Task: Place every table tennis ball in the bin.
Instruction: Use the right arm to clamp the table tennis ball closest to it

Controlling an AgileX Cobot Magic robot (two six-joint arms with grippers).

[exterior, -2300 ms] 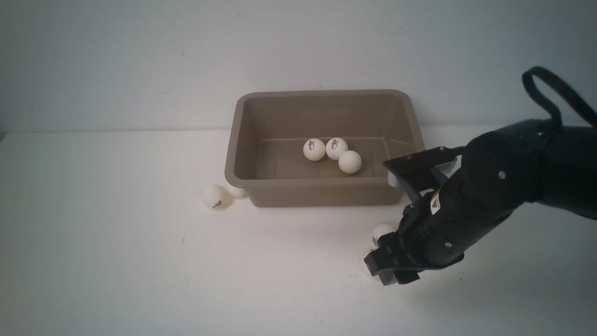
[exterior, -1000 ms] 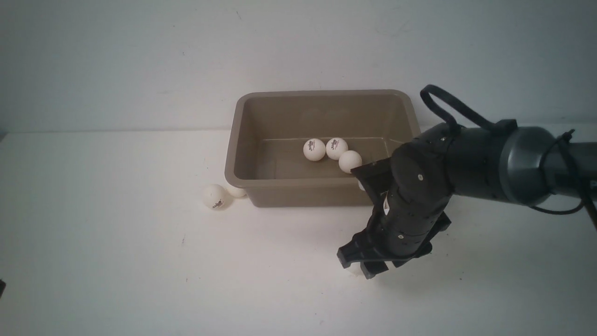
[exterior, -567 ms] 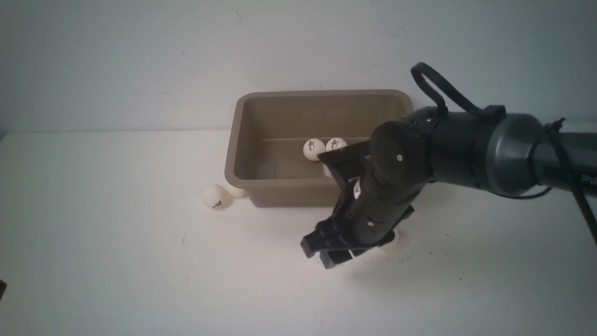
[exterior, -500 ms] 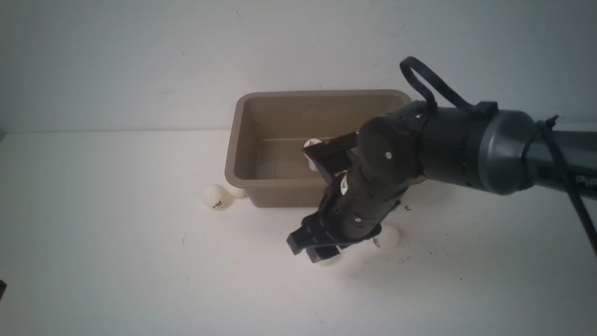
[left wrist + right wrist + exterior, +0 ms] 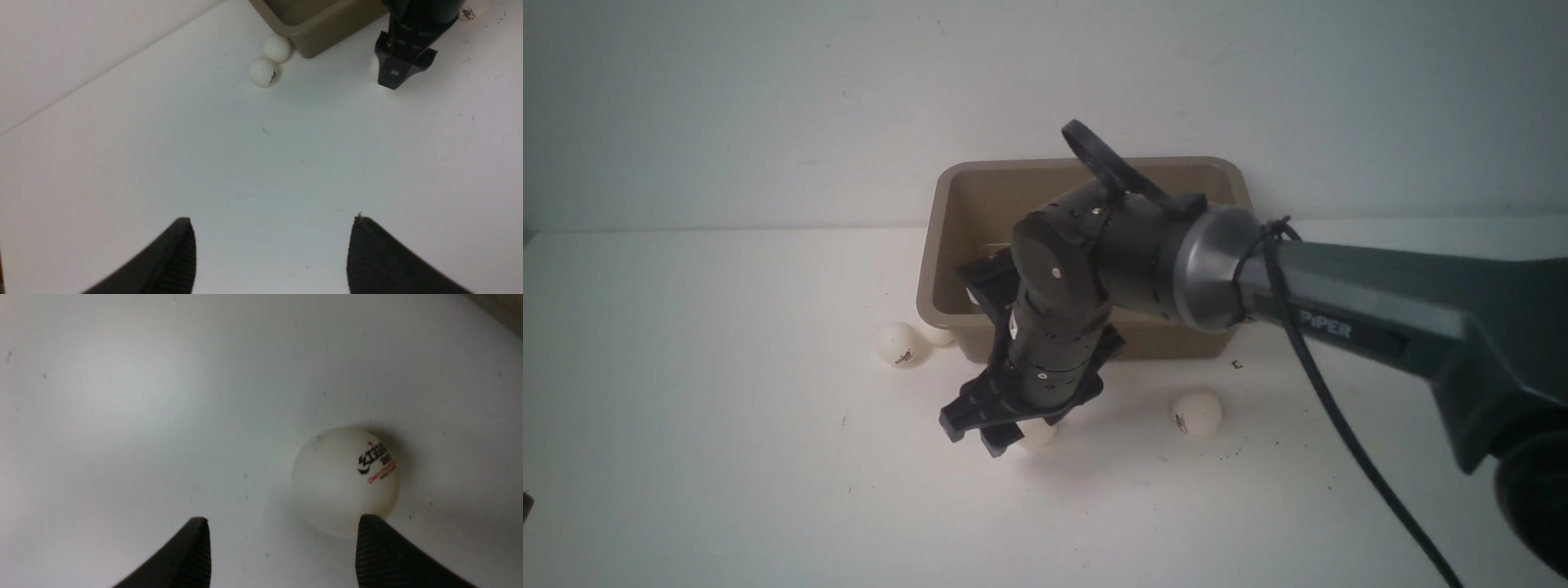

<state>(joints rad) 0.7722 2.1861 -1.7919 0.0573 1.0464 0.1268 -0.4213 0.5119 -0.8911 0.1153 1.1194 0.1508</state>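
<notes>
Right tool (image 5: 282, 517): jaws spread, empty; one table tennis ball (image 5: 345, 479) lies loose on the worktop (image 5: 727, 449) beside it, nearer than the bin (image 5: 1176, 345). Left tool (image 5: 271, 218): released. Two balls (image 5: 898, 344) (image 5: 935, 336) sit at the bin's near-left corner.

A table tennis ball (image 5: 345, 482) lies on the white table (image 5: 122, 396) beside one parted jaw.

Front camera faces forward; left wrist shares the bin (image 5: 947, 245) corner
</notes>
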